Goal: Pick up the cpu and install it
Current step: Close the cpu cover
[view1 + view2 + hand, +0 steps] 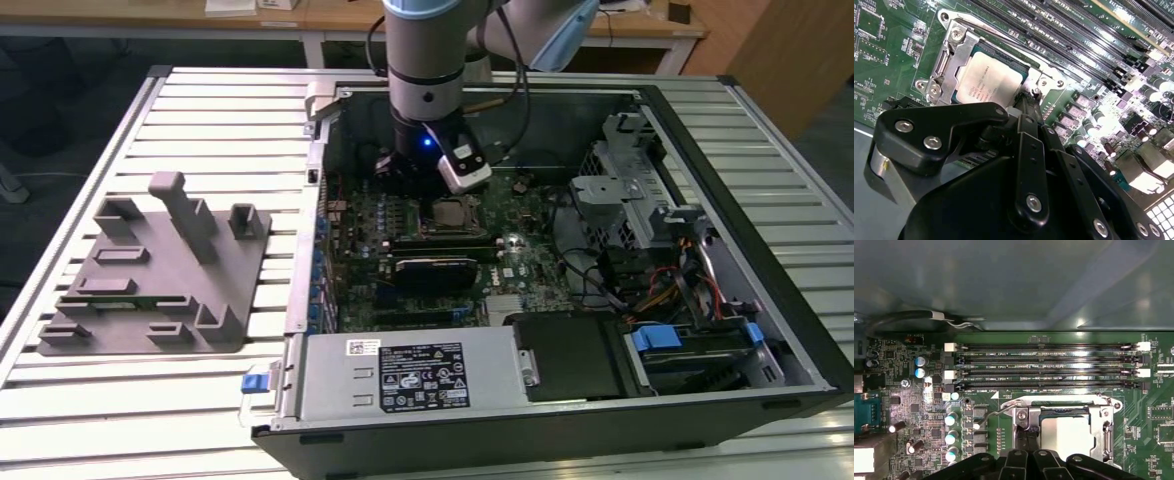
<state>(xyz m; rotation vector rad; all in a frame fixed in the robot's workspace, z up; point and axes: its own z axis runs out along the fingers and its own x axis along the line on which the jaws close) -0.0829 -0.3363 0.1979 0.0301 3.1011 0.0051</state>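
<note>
Inside the open case (pixel 781 235) on the slatted table (pixel 200 110), your arm hangs over the motherboard (pixel 534 262), with the gripper (pixel 1028 107) low above the socket (pixel 949 56). The cpu (pixel 986 80) lies flat in that socket, silver top up, the metal frame around it on all sides. In the second wrist view the gripper's tip stands just beside the chip's edge, over the frame's corner; you cannot tell whether it touches the frame. The jaws are clenched shut, and nothing is seen between them.

In the first wrist view the cpu (pixel 1066 432) sits next to the four memory slots (pixel 1044 365), which run parallel to its near edge, with a thin wire lever (pixel 994 411) at the socket's corner.

In the exterior view the cpu (pixel 454 211) lies near the middle of the board, just below the wrist. The grey tray (pixel 147 290) rests on the table outside the case, at the exterior view's left, well apart from the arm.
</note>
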